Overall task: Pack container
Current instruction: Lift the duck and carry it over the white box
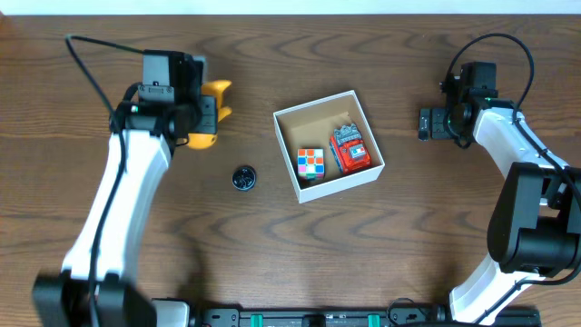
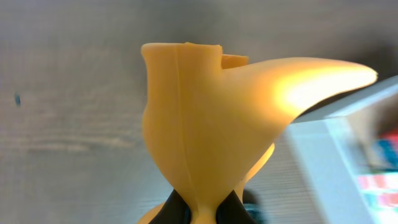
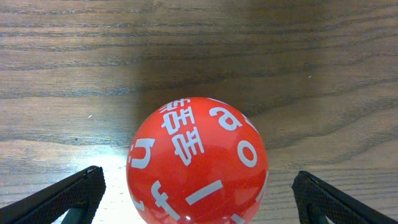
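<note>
The container [image 1: 317, 122] is a square white box with a brown inside, standing at the table's middle. In it lie a colour cube [image 1: 310, 163] and a red toy car [image 1: 350, 148]. My left gripper [image 1: 205, 116] is shut on a yellow plastic toy [image 1: 216, 92] just left of the box. In the left wrist view the toy [image 2: 205, 118] fills the frame above the fingertips [image 2: 205, 210], with the box wall [image 2: 323, 146] to its right. My right gripper [image 1: 428, 123] is right of the box. It [image 3: 198, 202] is open around a red ball with white letters [image 3: 198, 158], with gaps on both sides.
A small black round thing [image 1: 243, 178] lies on the wooden table [image 1: 272, 245] left of the box's front corner. The red ball does not show in the overhead view.
</note>
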### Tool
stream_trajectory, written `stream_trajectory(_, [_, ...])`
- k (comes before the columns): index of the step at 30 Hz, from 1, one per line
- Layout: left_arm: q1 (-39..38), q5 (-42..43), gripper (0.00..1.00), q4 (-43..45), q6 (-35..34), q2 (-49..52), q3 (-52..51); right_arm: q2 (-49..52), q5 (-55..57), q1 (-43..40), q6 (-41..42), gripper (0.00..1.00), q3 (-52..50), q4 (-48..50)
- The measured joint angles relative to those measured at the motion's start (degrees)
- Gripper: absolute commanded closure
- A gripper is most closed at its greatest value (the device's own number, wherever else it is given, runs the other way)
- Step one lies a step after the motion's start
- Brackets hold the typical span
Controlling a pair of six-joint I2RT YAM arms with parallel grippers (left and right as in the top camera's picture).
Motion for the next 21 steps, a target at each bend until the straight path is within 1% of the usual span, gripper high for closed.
stream_trajectory(3, [-5.68, 0.07, 0.94, -0.09, -2.82, -5.07, 0.37, 0.00, 0.02, 0.00, 0.00, 0.01, 0.00, 0.00])
stream_trajectory(8, [-14.91, 0.26, 0.94, -0.13, -9.16, -7.37, 0.39, 0.00, 0.00, 0.00, 0.00, 0.01, 0.00, 0.00])
stream_trajectory(13, [-20.48, 0.28, 0.94, 0.68, -17.18, -4.26, 0.39, 0.00, 0.02, 0.00, 0.00, 0.01, 0.00, 0.00])
stream_trajectory(19, [-23.61, 0.26, 0.94, 7.32, -24.87, 3.41, 0.37, 0.00, 0.00, 0.00, 0.00, 0.01, 0.00, 0.00])
stream_trajectory(21, [-24.22, 0.26, 0.94, 8.20, -26.43, 4.98, 0.37, 0.00, 0.02, 0.00, 0.00, 0.01, 0.00, 0.00])
